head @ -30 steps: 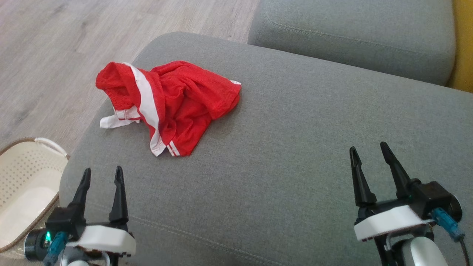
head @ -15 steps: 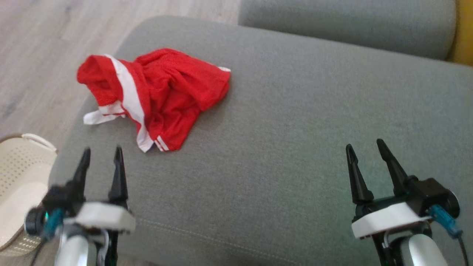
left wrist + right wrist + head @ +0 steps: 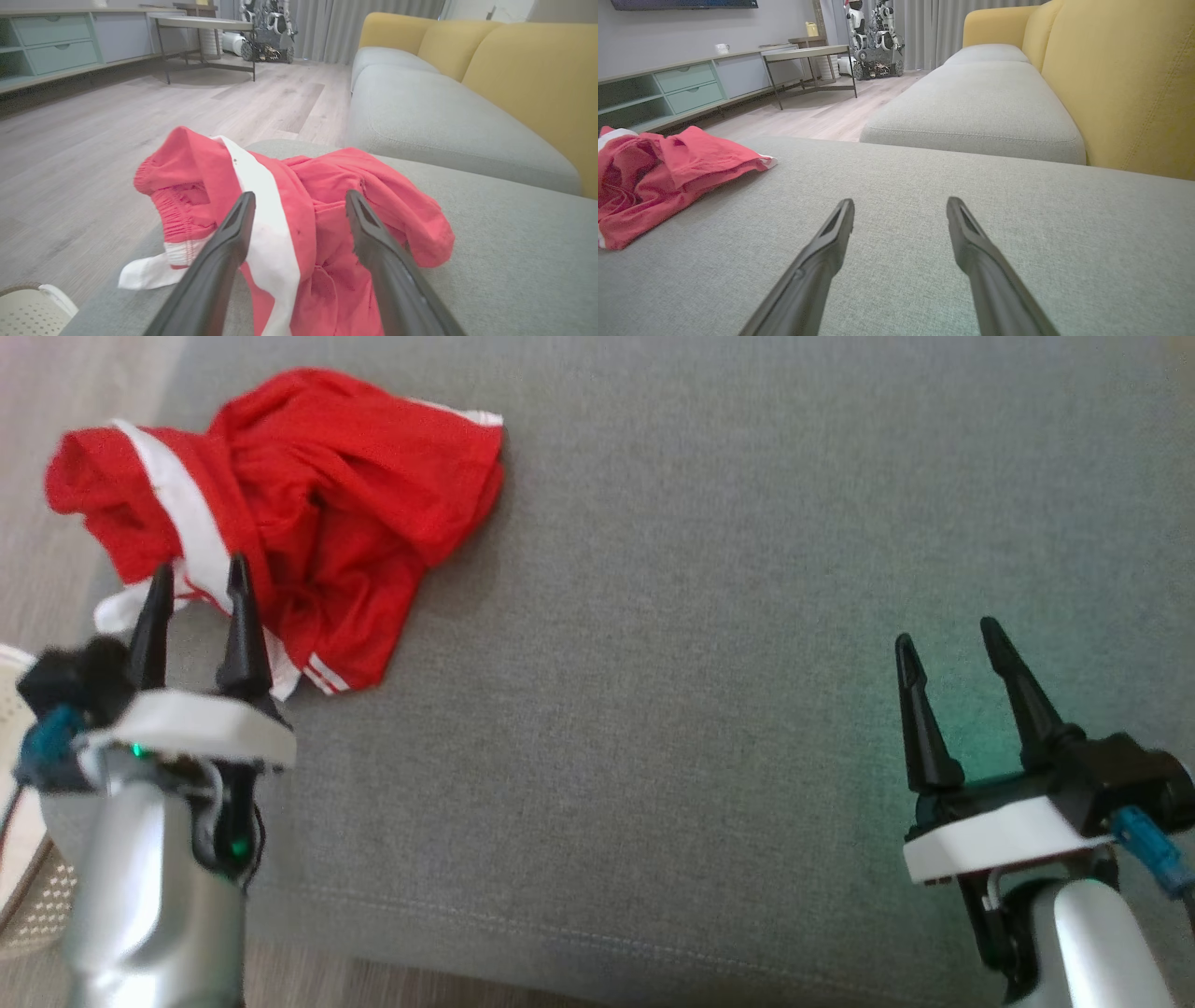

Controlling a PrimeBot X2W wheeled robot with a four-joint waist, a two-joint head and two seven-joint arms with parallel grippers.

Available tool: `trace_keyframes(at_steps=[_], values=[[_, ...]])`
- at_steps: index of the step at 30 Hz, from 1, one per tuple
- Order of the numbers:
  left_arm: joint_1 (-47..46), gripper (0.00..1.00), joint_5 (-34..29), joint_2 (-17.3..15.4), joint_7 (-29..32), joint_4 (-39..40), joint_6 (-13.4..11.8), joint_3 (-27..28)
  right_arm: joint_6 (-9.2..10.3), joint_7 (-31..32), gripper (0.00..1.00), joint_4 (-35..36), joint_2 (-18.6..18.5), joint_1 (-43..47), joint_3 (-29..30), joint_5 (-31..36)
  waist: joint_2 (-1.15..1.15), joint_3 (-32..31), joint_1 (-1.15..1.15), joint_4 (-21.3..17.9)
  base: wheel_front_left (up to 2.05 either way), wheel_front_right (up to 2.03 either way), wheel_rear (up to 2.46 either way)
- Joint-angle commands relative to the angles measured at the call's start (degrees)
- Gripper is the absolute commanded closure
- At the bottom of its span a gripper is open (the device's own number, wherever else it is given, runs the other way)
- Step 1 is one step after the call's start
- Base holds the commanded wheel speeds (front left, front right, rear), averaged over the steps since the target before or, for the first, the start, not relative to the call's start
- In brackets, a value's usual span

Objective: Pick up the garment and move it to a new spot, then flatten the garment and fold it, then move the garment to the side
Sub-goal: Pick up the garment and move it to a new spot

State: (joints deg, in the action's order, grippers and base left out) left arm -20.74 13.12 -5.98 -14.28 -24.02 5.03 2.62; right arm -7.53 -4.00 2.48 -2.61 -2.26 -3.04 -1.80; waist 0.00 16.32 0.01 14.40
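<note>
The garment (image 3: pixel 308 504) is a pair of red shorts with white stripes, crumpled on the upper left of the grey sofa cushion (image 3: pixel 700 663). In the left wrist view the garment (image 3: pixel 322 196) rises just beyond the fingertips. My left gripper (image 3: pixel 199 581) is open, its fingertips at the garment's near edge over a white stripe, with nothing held. Over bare cushion at the lower right, my right gripper (image 3: pixel 946 633) is open and empty, far from the garment. The garment (image 3: pixel 658 177) lies to the left in the right wrist view.
A cream perforated basket (image 3: pixel 23 887) stands on the wood floor beside the cushion's left edge. A second grey cushion (image 3: pixel 980 102) and yellow backrests (image 3: pixel 1125 84) lie beyond. A low table and cabinets stand across the floor.
The head camera has tilted down and closer, shifting the whole picture. My left gripper has advanced to the garment's near edge. The right gripper has moved lower, still open.
</note>
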Motion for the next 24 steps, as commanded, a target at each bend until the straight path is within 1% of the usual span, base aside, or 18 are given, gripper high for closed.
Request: trace_keyframes(at_steps=[1, 8, 9, 13, 16, 17, 18, 22, 24], values=[[-3.3, 0.0, 0.8, -2.6, 0.2, -0.1, 0.4, 2.1, 0.04, 0.3, 0.0, 2.4, -0.3, -2.3, -1.2, 0.6, 0.0, 2.2, -0.01, -0.3, 0.0, 0.0, 0.0], [-10.5, 0.0, 4.1, -4.2, 0.7, -12.3, 1.6, 2.2, 0.04, 1.2, 0.0, 3.2, -0.3, -3.6, -1.0, 1.2, 0.0, 4.8, -0.01, 0.2, 0.0, 0.0, 0.0], [-10.5, 0.0, 4.1, -4.2, 0.7, -12.3, 1.6, 2.2, 0.04, 1.2, 0.0, 3.2, -0.3, -3.6, -1.0, 1.2, 0.0, 4.8, -0.01, 0.2, 0.0, 0.0, 0.0], [-13.8, 0.0, 5.6, -5.0, 1.2, -20.6, 1.9, 1.9, 0.04, 1.5, 0.0, 3.3, -0.3, -3.9, -1.1, 1.3, 0.0, 5.0, -0.01, 0.4, 0.0, 0.0, 0.0], [-15.7, 0.0, 6.3, -5.2, 0.9, -24.7, 2.2, 1.1, 0.04, 1.7, 0.0, 3.4, -0.3, -3.9, -1.0, 1.2, 0.0, 4.8, -0.01, 0.5, 0.0, 0.0, 0.0], [-16.1, 0.72, 6.5, -5.3, 0.8, -25.5, 2.2, 0.7, 0.04, 1.7, 0.0, 3.4, -0.3, -3.9, -0.9, 1.1, 0.0, 4.6, -0.01, 0.5, 0.0, 0.0, 0.0], [-16.4, 1.0, 6.7, -5.4, 0.5, -26.2, 2.3, 0.4, 0.04, 1.7, 0.0, 3.5, -0.3, -3.8, -0.8, 1.1, 0.0, 4.5, -0.01, 0.6, 0.0, 0.0, 0.0], [-17.0, 1.0, 5.6, -6.7, -0.4, -26.9, 2.4, -1.3, 0.04, 1.8, 0.0, 3.4, -0.3, -3.6, -0.6, 0.8, 0.0, 3.8, -0.01, 0.8, 0.0, 0.0, 0.0], [-17.0, 1.0, 4.1, -7.7, -0.6, -25.3, 1.2, -1.4, 0.04, 1.6, 0.0, 3.2, -0.3, -3.6, -0.6, 0.6, 0.0, 3.2, -0.01, 0.7, 0.0, 0.0, 0.0]])
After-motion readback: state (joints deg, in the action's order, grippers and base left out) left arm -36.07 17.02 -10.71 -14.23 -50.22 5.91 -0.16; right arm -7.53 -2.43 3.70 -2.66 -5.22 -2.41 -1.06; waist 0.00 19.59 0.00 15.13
